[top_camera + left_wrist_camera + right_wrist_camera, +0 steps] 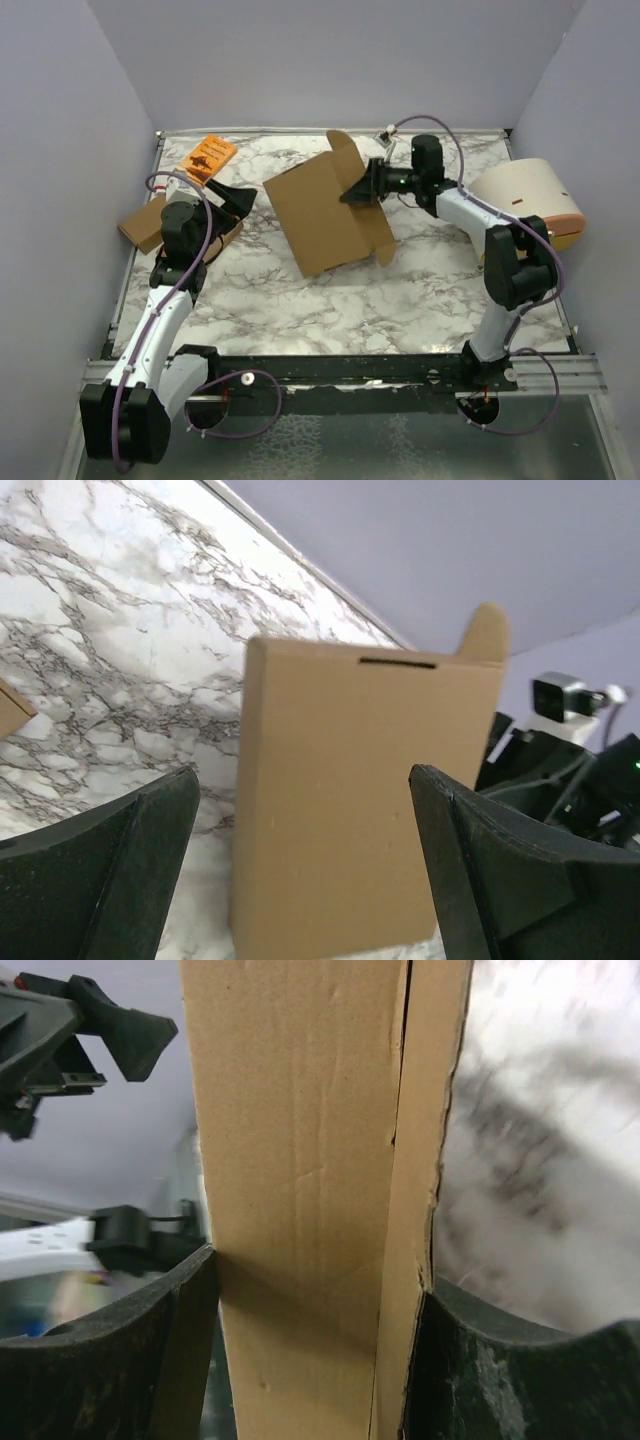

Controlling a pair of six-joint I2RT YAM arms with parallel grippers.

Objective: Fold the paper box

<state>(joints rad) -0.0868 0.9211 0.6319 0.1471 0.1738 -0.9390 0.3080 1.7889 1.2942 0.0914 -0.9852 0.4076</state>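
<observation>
marble table [400, 300], lilac walls [300, 60]; right claw [357, 188] clamps paper box [320, 215], left claw [238, 203] apart.

This looks like a robot lab, a small test booth, not a home or a shop. A left robot arm [160, 310] and a right robot arm [505, 265] are bolted to a metal rail [350, 368] at the near edge of a table [300, 300] with a marble look, purple cables [210, 225] loop around them, and plain pale purple walls [330, 60] close the table in on three sides. On the table lie a brown paper box [320, 210] and a small orange book [211, 157].
</observation>
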